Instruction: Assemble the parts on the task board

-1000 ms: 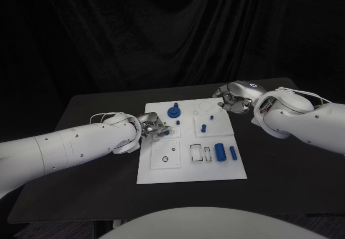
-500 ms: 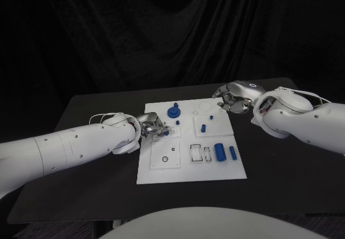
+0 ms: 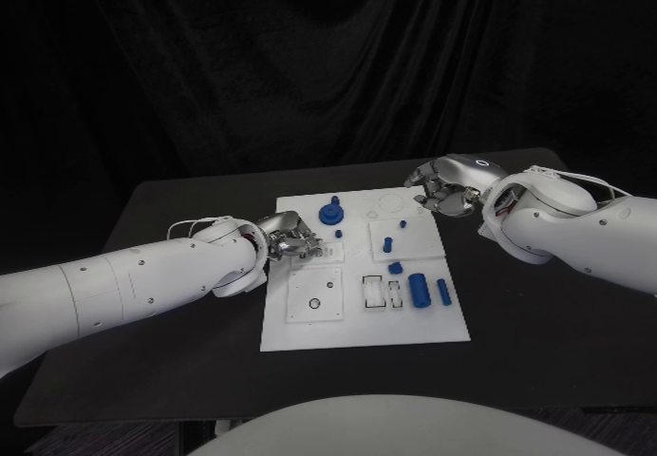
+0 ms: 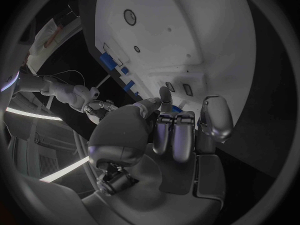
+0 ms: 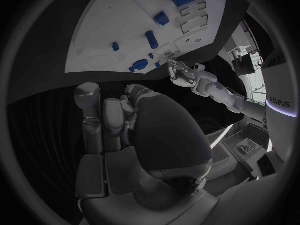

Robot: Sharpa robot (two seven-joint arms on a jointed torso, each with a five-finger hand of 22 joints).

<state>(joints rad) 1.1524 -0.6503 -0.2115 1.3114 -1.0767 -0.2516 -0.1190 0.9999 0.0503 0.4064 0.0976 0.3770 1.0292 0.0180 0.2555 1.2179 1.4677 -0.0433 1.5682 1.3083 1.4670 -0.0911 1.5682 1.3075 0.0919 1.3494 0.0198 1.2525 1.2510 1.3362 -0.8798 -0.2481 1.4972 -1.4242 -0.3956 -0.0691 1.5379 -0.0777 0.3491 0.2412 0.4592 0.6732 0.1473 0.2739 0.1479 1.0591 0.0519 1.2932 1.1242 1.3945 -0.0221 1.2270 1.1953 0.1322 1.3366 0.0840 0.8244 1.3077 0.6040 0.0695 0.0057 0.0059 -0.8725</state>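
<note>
1. The white task board (image 3: 359,313) lies in the middle of the black desk (image 3: 178,351), its long sides running from the near edge toward the far edge.
2. The left hand (image 3: 288,240) hovers at the board's left edge, about halfway along; its fingers are curled in, and I cannot tell whether anything sits between them.
3. The right hand (image 3: 441,188) hangs over the board's far right corner, fingers curled in, nothing visible in them.
4. Blue parts on the board: a round knobbed piece (image 3: 331,212) near the far edge, small pegs (image 3: 387,244) mid-board, and a block (image 3: 419,290) beside a cylinder (image 3: 443,292) toward the right edge.
</note>
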